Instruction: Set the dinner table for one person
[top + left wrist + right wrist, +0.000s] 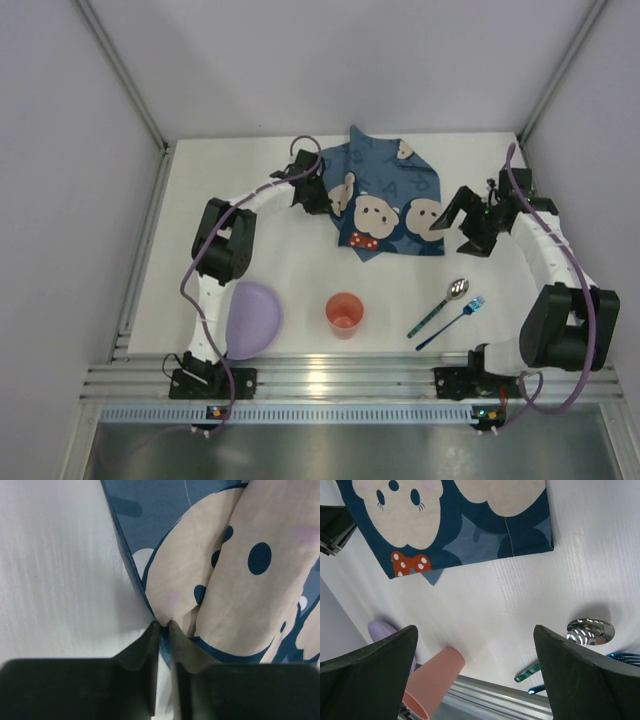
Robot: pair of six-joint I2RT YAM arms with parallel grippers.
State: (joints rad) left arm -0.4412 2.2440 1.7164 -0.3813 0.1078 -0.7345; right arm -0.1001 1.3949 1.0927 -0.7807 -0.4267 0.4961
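Observation:
The white dinner table [290, 270] holds a crumpled blue mouse-print placemat [385, 205] at the back middle. My left gripper [318, 195] is shut on the placemat's left edge [165, 627], the cloth pinched between its fingertips. My right gripper [452, 220] is open and empty, above the table just right of the placemat [465, 520]. A lilac plate [250, 318], a salmon cup [344, 314], a spoon [440, 305] and a blue fork [452, 322] lie near the front edge. The cup [432, 682] and spoon [590, 631] show in the right wrist view.
A ribbed aluminium rail [330, 380] runs along the near edge between the arm bases. Grey walls stand close on the left, back and right. The left arm arches up beside the lilac plate.

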